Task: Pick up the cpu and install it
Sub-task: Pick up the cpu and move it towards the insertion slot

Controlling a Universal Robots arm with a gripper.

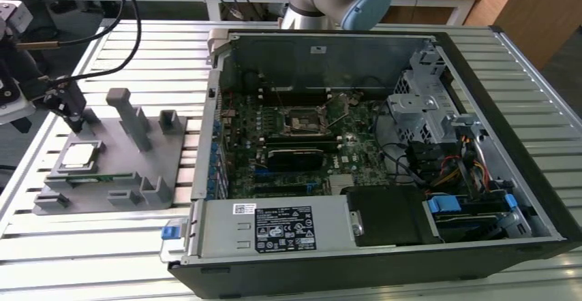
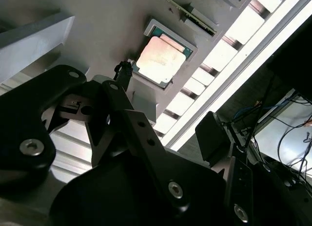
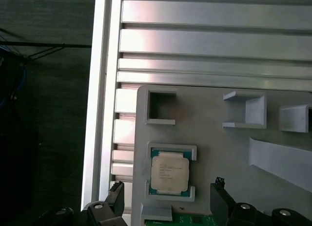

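One square cpu (image 1: 78, 154) lies flat, lid up, on one grey holder (image 1: 114, 159) at the exterior view's left. One gripper (image 1: 82, 120) hangs just above it, its fingers spread apart.

The exterior view looks steeply down from well off onto the slatted table (image 1: 509, 62), open computer case (image 1: 536, 178) mid-frame, grey holder (image 1: 118, 152) at the exterior view's left. The first wrist view faces straight down on that holder from close above; the second wrist view sees it aslant, and all three share the cpu (image 3: 169, 174).
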